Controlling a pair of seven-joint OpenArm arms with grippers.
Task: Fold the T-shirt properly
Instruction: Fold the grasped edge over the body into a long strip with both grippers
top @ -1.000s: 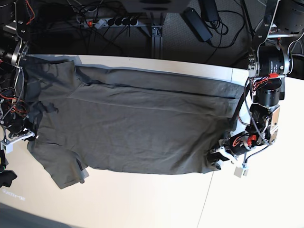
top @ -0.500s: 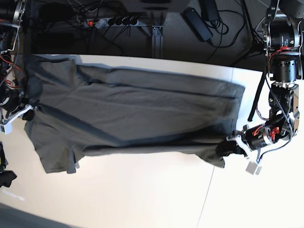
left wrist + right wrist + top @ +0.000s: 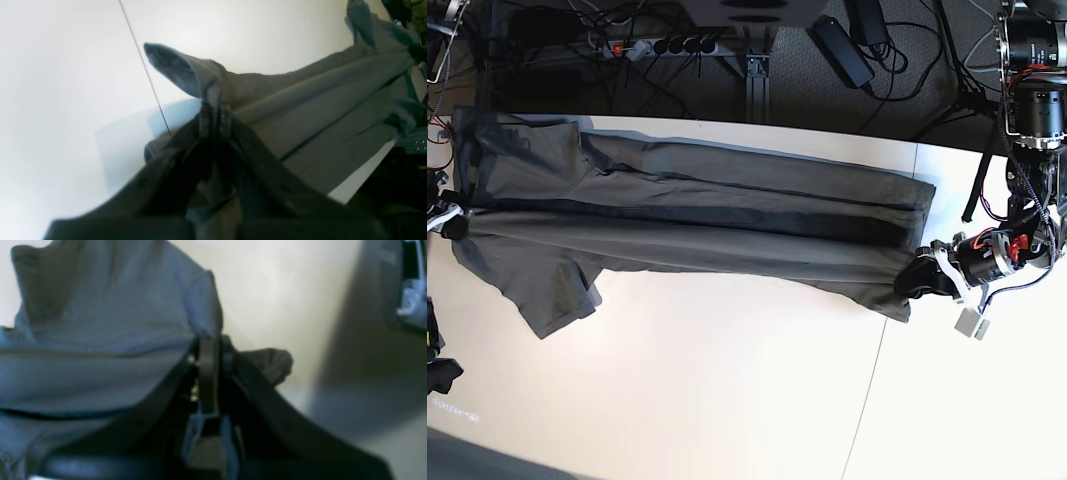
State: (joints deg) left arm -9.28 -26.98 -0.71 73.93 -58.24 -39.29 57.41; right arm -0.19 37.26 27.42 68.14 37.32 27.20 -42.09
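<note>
The dark olive-grey T-shirt [image 3: 697, 220] is stretched across the far half of the white table [image 3: 727, 400], its near edge lifted between both arms. My left gripper [image 3: 914, 277] at the right is shut on the shirt's hem corner; in the left wrist view the fingers [image 3: 215, 115] pinch a fold of cloth [image 3: 186, 71]. My right gripper [image 3: 449, 222] at the left edge is shut on the shoulder end; in the right wrist view it [image 3: 208, 353] clamps the cloth [image 3: 110, 323]. A sleeve [image 3: 552, 290] hangs down near the left.
A small black lumpy object [image 3: 439, 375] lies at the table's left edge. A power strip [image 3: 667, 45] and cables lie on the dark floor behind the table. A seam line [image 3: 867, 390] runs across the table at the right.
Both grippers have lifted and carried the shirt's near edge farther from the front of the table. The cloth is now a narrower, tauter band between them.
</note>
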